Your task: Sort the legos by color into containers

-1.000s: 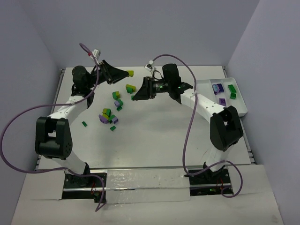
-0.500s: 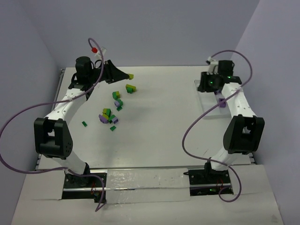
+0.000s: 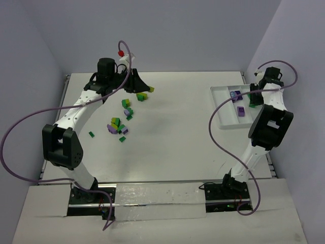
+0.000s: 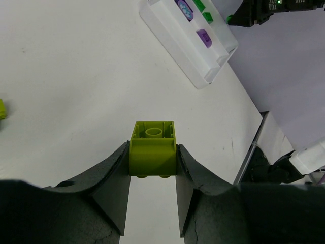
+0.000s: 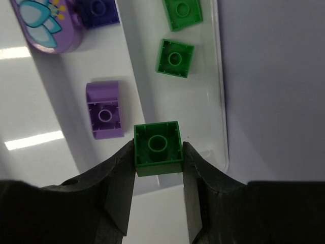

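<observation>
My left gripper (image 4: 152,163) is shut on a yellow-green lego (image 4: 153,149), held above the bare table; from above it is at the back left (image 3: 146,88). My right gripper (image 5: 158,153) is shut on a dark green lego (image 5: 158,146) and hangs over the right compartment of the white container (image 5: 222,101), where two green legos (image 5: 175,57) lie. The middle compartment holds a lavender lego (image 5: 105,116), a dark purple one and a purple flower piece (image 5: 48,28). Loose legos (image 3: 119,126) in all three colours lie on the table at the left.
The container (image 3: 223,122) sits at the right back of the table, close to the side wall. A lone green brick (image 3: 91,134) lies apart from the pile. A yellow-green brick (image 3: 142,96) rests just below the left gripper. Purple cables loop above both arms.
The right arm has swung from the table's middle to the container at the right, carrying the green lego. The left gripper has shifted right with the yellow-green lego.
</observation>
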Tool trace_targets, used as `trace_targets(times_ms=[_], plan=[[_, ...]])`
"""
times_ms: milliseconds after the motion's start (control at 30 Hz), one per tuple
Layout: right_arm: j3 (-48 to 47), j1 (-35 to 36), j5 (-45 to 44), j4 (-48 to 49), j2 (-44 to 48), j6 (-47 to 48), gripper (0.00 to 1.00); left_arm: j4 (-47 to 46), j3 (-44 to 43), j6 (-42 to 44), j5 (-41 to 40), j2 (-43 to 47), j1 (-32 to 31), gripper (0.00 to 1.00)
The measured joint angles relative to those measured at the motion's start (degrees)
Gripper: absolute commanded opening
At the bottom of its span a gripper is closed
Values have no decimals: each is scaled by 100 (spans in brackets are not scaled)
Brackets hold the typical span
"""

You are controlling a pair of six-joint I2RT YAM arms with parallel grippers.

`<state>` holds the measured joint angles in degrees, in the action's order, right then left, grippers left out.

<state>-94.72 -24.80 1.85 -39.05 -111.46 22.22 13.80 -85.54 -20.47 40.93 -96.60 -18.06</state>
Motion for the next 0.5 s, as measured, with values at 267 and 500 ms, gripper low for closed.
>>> trace_targets(times_ms=[267, 500], plan=[[-82, -71, -373, 10, -635, 224, 57, 185, 0, 143, -195, -2, 15, 0], [-96, -137, -570, 46, -734, 336, 100, 238, 0, 217, -281, -2, 15, 0]])
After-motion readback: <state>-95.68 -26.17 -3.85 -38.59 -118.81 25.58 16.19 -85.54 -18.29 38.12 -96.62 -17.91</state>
